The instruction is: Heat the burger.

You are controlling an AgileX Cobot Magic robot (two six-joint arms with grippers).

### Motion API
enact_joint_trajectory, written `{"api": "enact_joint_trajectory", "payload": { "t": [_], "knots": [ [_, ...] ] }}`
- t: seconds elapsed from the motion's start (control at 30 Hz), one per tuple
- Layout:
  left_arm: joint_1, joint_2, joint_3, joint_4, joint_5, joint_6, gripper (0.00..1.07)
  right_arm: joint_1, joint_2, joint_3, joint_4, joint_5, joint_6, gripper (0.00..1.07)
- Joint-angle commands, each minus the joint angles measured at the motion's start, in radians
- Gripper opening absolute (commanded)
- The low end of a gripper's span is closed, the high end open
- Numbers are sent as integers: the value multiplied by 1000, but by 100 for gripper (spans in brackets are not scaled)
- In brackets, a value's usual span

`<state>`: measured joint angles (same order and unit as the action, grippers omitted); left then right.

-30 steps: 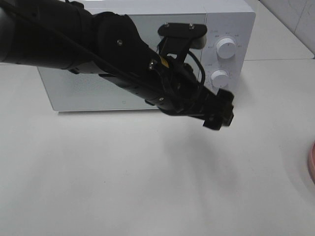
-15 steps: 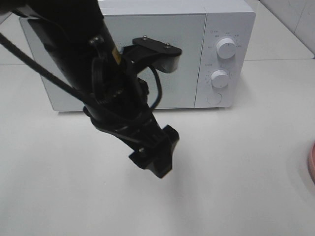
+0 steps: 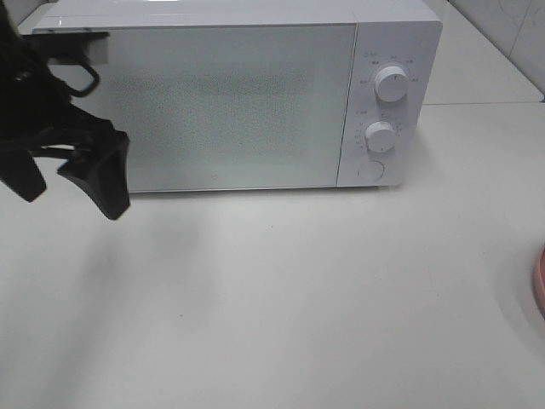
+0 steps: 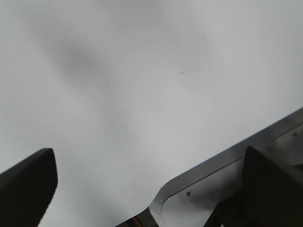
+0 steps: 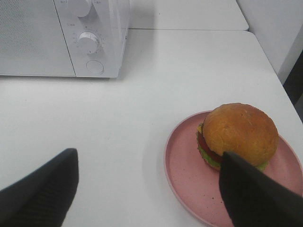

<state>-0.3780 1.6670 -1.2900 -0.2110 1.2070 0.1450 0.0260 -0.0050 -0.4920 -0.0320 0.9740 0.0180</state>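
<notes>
The burger (image 5: 236, 135) sits on the pink plate (image 5: 189, 175), untouched, out at about 4 o'clock from the microwave (image 3: 230, 94) on the white table (image 3: 298, 298). In the high view only a sliver of that plate shows at the 3 o'clock edge.

The right gripper (image 5: 147, 189) hangs above the table just beside the plate, fingers spread, holding nothing; the burger lies near its one finger.

And the big change: the left arm has swung clear! 1 second ago it stretched right across the microwave front, its tip near the 2 dials (image 3: 389, 83); half a second ago it was pulling back over the middle of the table. Now the left gripper (image 3: 72, 175) is off at the 9 o'clock edge, wide apart and empty.

The door looks closed. Judging from this, the left arm draws back further next, with the burger not yet lifted.
</notes>
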Motion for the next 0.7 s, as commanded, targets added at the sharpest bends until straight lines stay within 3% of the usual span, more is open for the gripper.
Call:
{"api": "enact_joint_trajectory", "payload": {
  "t": [0.03,0.2,0.27,0.37,0.43,0.57,0.7],
  "knots": [
    [60,-35,9,-15,103,-5,99,-6,-34,3,-4,-12,1,74],
    [147,-108,52,-15,103,-5,99,-6,-34,3,-4,-12,1,74],
    [225,-206,125,-12,103,-5,98,-6,-34,3,-4,-12,1,74],
    [243,-235,149,-12,99,-6,98,-6,-34,3,-4,-12,1,74],
    [299,-351,247,-5,61,-6,98,-6,-34,3,-4,-12,1,74],
    [322,-442,325,-4,30,-6,98,-6,-34,3,-4,-12,1,74],
    [326,-606,469,15,-30,-6,98,-6,-34,3,-4,-12,1,74]
  ]
}}
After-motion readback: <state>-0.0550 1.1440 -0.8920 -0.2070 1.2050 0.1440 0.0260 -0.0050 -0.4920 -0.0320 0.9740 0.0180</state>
